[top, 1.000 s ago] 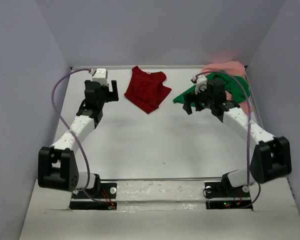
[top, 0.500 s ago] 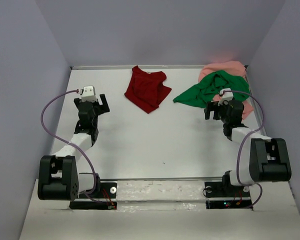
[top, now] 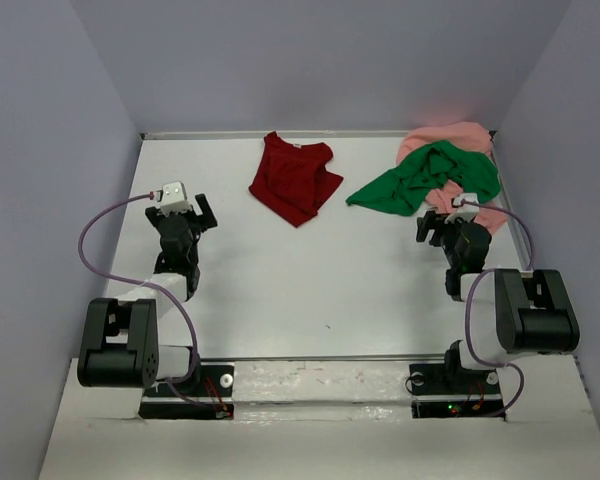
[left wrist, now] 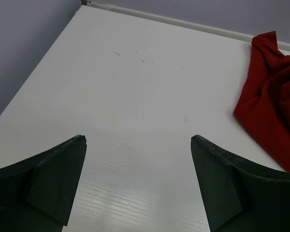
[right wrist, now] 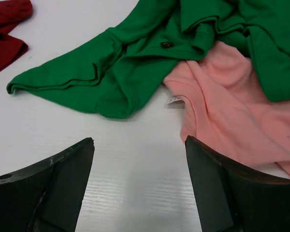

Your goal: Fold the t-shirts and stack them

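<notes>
Jaws on L gripper [left wrist: 137,140] and R gripper [right wrist: 140,145] stand apart, empty. Ahead of R tips: green tee [right wrist: 135,63], pink tee [right wrist: 232,106], both crumpled; red tee [left wrist: 275,116] ahead-right of L's. I'd grab one hem layer only.

Soft, even light is falling from above, making the white counter [top: 300,280] bright and casting only faint shadows. In the left wrist view a pale sheen is spreading over the counter near the lens, while in the top view the pink t-shirt [top: 465,130] is tinting the back wall [top: 450,106] rosy.
</notes>
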